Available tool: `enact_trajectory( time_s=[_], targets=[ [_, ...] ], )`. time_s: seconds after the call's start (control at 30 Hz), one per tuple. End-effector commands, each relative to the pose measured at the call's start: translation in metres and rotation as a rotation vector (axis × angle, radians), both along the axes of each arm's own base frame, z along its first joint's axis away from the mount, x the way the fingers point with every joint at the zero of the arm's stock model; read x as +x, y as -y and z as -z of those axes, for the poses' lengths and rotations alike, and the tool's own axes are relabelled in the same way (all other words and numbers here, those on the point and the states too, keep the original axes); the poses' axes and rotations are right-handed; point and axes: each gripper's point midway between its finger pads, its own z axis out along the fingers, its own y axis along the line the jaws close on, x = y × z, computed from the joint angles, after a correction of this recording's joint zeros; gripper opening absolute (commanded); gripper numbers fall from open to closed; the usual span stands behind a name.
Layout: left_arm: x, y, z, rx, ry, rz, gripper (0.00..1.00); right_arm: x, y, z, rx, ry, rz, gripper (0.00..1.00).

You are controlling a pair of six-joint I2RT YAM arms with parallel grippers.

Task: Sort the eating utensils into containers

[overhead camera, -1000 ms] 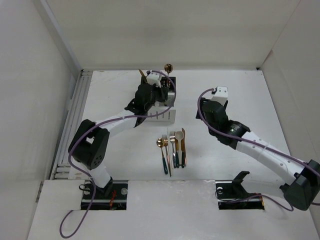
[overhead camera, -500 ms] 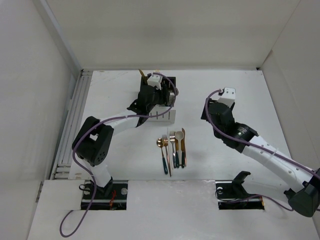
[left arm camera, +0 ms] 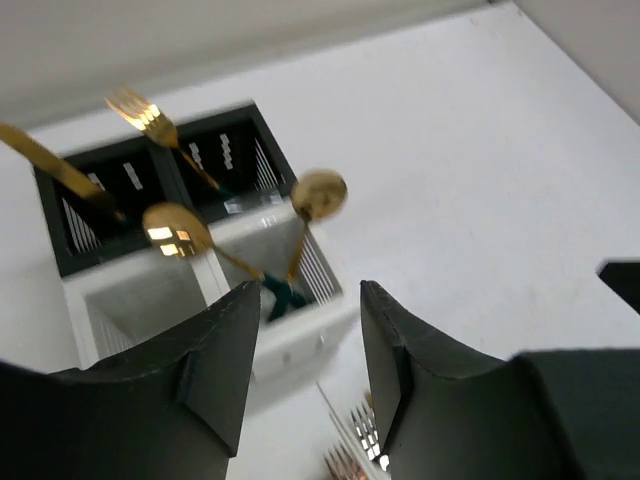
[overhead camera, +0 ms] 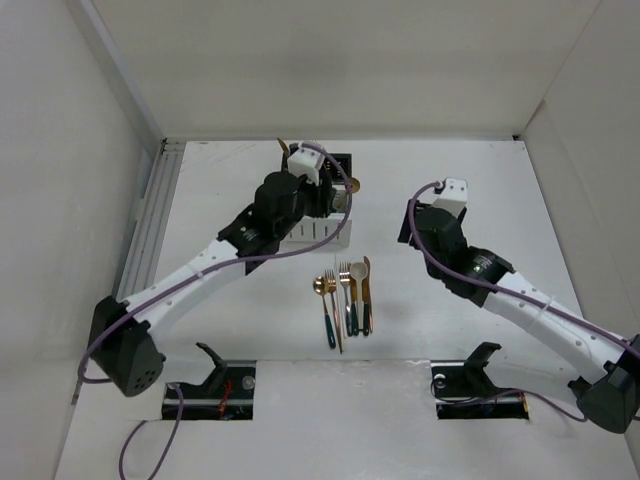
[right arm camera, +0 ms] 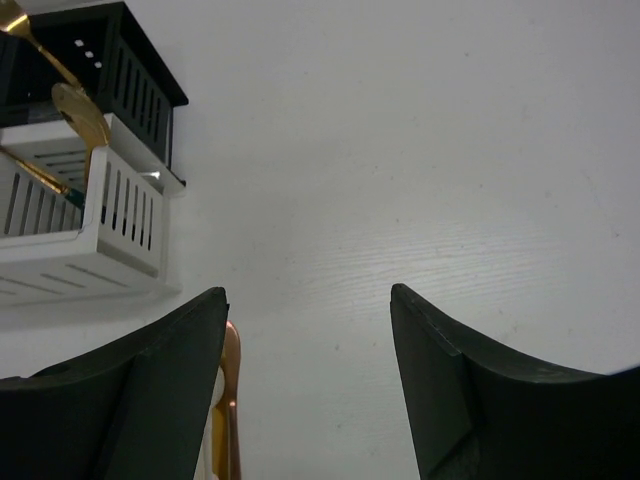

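Observation:
Several eating utensils (overhead camera: 346, 297) lie side by side on the table: a gold spoon, forks, a cream spoon and a copper knife (right arm camera: 231, 395). The white container (overhead camera: 322, 232) holds two gold spoons (left arm camera: 318, 193) with teal handles. The black container (overhead camera: 338, 165) behind it holds a gold fork (left arm camera: 141, 109) and a gold knife (left arm camera: 45, 160). My left gripper (overhead camera: 326, 198) (left arm camera: 310, 293) is open and empty above the white container's near edge. My right gripper (overhead camera: 408, 228) (right arm camera: 308, 295) is open and empty over bare table, right of the containers.
White walls enclose the table on the left, back and right. A ribbed rail (overhead camera: 150, 215) runs along the left edge. Fork tines (left arm camera: 362, 440) show just below my left fingers. The white container also shows in the right wrist view (right arm camera: 85, 225).
A gold spoon held high over the containers one second ago now stands in the white container. My left gripper has drawn back toward me, its elbow swinging out left. My right gripper shifted slightly right.

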Motion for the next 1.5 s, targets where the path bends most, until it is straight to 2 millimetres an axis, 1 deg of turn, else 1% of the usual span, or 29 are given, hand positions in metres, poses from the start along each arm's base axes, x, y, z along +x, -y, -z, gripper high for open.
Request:
enact_trajectory(
  time_s=[0.0,0.03,0.07,0.1,0.17,0.2,0.27,0.33,0.4,0.43,0.5,0.53,0.57,0.6,0.67,0.73,0.77,0.8,0.83,0.9,1.0,1.03,1.1,1.13,1.2,1.23,1.3,1.37,1.47],
  targets=[
    [-0.056,-0.006,0.084,0.131,-0.266,0.083,0.41,-0.01,-0.013,0.005,0.08,-0.006,-0.037,0.72],
    [-0.076,0.0,0.103,0.164,-0.303,0.134,0.39,-0.011,-0.013,0.009,0.083,-0.012,-0.034,0.72],
    [-0.092,0.008,0.114,0.174,-0.337,0.198,0.35,-0.014,-0.017,0.013,0.081,-0.024,-0.054,0.72],
    [-0.105,0.013,0.124,0.211,-0.34,0.277,0.35,-0.018,-0.019,0.02,0.08,-0.042,-0.058,0.72],
    [-0.139,0.023,0.156,0.299,-0.408,0.386,0.35,-0.024,-0.018,0.032,0.085,-0.081,-0.046,0.72],
    [-0.149,0.022,0.169,0.334,-0.44,0.402,0.35,-0.026,-0.019,0.038,0.081,-0.102,-0.048,0.72],
    [-0.16,0.021,0.186,0.356,-0.516,0.386,0.35,-0.028,-0.016,0.045,0.07,-0.13,-0.038,0.72],
    [-0.166,0.014,0.196,0.345,-0.572,0.345,0.35,-0.033,-0.016,0.049,0.061,-0.148,-0.04,0.69],
    [-0.165,0.016,0.198,0.33,-0.573,0.34,0.37,-0.035,-0.015,0.045,0.078,-0.14,-0.037,0.69],
    [-0.166,0.016,0.198,0.321,-0.581,0.333,0.37,-0.038,-0.012,0.048,0.072,-0.147,-0.036,0.69],
    [-0.171,0.016,0.201,0.32,-0.596,0.35,0.38,-0.041,-0.007,0.046,0.097,-0.135,-0.019,0.69],
    [-0.174,0.018,0.201,0.307,-0.611,0.365,0.38,-0.044,-0.002,0.048,0.087,-0.137,-0.011,0.69],
    [-0.179,0.015,0.206,0.317,-0.632,0.373,0.38,-0.046,0.0,0.05,0.091,-0.142,-0.006,0.69],
    [-0.186,0.011,0.214,0.327,-0.657,0.384,0.38,-0.048,0.002,0.047,0.111,-0.134,-0.002,0.69],
    [-0.201,0.019,0.214,0.291,-0.677,0.467,0.39,-0.054,0.012,0.051,0.096,-0.144,0.027,0.69],
    [-0.212,0.019,0.219,0.294,-0.705,0.503,0.39,-0.057,0.017,0.05,0.104,-0.144,0.045,0.69],
    [-0.216,0.017,0.223,0.299,-0.71,0.519,0.39,-0.06,0.02,0.053,0.108,-0.148,0.051,0.69],
    [-0.218,0.016,0.222,0.282,-0.722,0.507,0.39,-0.062,0.022,0.054,0.099,-0.157,0.052,0.69],
    [-0.22,0.01,0.228,0.295,-0.743,0.485,0.39,-0.063,0.022,0.051,0.109,-0.148,0.051,0.69],
    [-0.221,0.006,0.225,0.288,-0.739,0.474,0.39,-0.063,0.023,0.049,0.116,-0.141,0.05,0.69],
    [-0.22,-0.002,0.227,0.296,-0.764,0.411,0.39,-0.064,0.024,0.051,0.108,-0.148,0.051,0.69],
    [-0.22,-0.002,0.227,0.296,-0.764,0.411,0.39,-0.064,0.024,0.051,0.108,-0.148,0.051,0.69],
    [-0.229,-0.001,0.231,0.28,-0.784,0.449,0.39,-0.063,0.025,0.052,0.097,-0.15,0.059,0.69],
    [-0.229,0.003,0.229,0.26,-0.782,0.458,0.41,-0.063,0.025,0.052,0.097,-0.15,0.059,0.69],
    [-0.229,0.006,0.234,0.257,-0.787,0.467,0.41,-0.063,0.025,0.055,0.09,-0.157,0.059,0.69],
    [-0.226,0.01,0.231,0.249,-0.76,0.48,0.41,-0.062,0.024,0.051,0.096,-0.151,0.059,0.69],
    [-0.227,0.008,0.238,0.269,-0.772,0.48,0.41,-0.062,0.023,0.053,0.09,-0.157,0.059,0.69],
    [-0.225,0.002,0.247,0.301,-0.786,0.45,0.42,-0.062,0.023,0.053,0.09,-0.157,0.059,0.69],
    [-0.222,-0.005,0.251,0.318,-0.799,0.394,0.4,-0.061,0.025,0.052,0.086,-0.152,0.066,0.69]
  ],
)
